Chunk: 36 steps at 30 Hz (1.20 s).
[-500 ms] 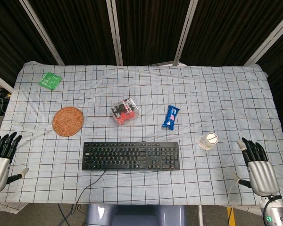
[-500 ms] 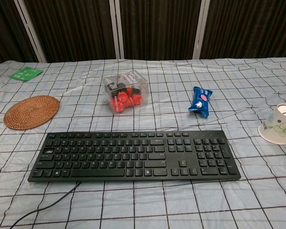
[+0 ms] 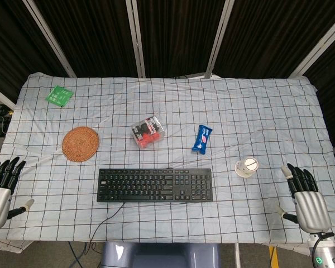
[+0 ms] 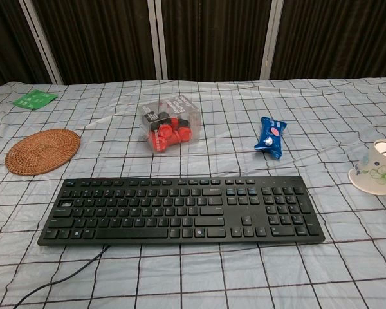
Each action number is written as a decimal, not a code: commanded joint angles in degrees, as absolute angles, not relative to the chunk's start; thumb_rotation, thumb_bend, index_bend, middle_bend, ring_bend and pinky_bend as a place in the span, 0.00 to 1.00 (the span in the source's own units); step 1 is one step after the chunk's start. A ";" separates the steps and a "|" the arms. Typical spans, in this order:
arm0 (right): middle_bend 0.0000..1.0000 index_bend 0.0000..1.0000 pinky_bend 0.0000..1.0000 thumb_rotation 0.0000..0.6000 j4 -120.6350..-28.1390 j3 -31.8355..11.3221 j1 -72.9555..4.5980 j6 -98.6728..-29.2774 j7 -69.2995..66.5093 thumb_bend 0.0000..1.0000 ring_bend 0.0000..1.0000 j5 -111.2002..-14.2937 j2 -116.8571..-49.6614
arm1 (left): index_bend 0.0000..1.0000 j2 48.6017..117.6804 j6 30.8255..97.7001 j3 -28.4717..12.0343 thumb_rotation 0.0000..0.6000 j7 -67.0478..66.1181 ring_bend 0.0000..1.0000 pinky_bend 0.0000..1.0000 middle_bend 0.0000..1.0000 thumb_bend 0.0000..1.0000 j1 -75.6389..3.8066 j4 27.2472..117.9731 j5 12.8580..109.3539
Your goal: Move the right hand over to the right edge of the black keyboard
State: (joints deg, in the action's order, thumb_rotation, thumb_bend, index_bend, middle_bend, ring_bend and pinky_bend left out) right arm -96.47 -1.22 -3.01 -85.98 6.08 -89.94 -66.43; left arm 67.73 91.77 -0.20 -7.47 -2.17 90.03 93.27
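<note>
Compared with half a second before, we found our right hand [image 3: 308, 200] shifted very slightly toward the near right corner of the table [image 3: 268, 111], while every object lay where it had been. Our right hand hovered palm down at that corner with its fingers [image 3: 300, 180] straight and slightly apart, and it held nothing. It was well apart from the keyboard [image 3: 154, 185], which lay flat near the front edge of the checked cloth, its long side parallel to that edge and its cable [image 4: 64, 280] trailing off the front. Between the keyboard's right end and our right hand a paper cup [image 3: 247, 167] stood upside down. Our left hand [image 3: 1, 190] showed at the near left corner, fingers likewise extended and empty. Behind the keyboard we saw a clear box [image 3: 147, 132] of red and black pieces and, to its right, a blue packet [image 3: 201, 138]. A woven coaster [image 3: 80, 144] lay to the left, and a green card [image 3: 59, 95] rested near the far left corner. Neither hand appeared in the chest view.
</note>
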 commanded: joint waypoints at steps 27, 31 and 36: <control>0.90 0.07 0.76 1.00 -114.42 4.28 -9.24 -70.08 18.10 0.35 0.87 -92.73 -66.11 | 0.00 67.86 92.82 -1.28 1.00 -6.21 0.00 0.00 0.00 0.07 -2.15 89.23 92.77; 0.91 0.08 0.76 1.00 -115.73 5.01 -10.14 -66.40 23.21 0.40 0.88 -90.04 -68.35 | 0.00 67.74 92.75 -1.38 1.00 -5.91 0.00 0.00 0.00 0.07 -2.19 89.24 92.60; 0.91 0.09 0.76 1.00 -115.66 4.36 -11.26 -62.80 30.52 0.41 0.88 -82.43 -73.25 | 0.00 67.59 92.63 -1.43 1.00 -5.73 0.00 0.00 0.00 0.07 -2.27 89.24 92.52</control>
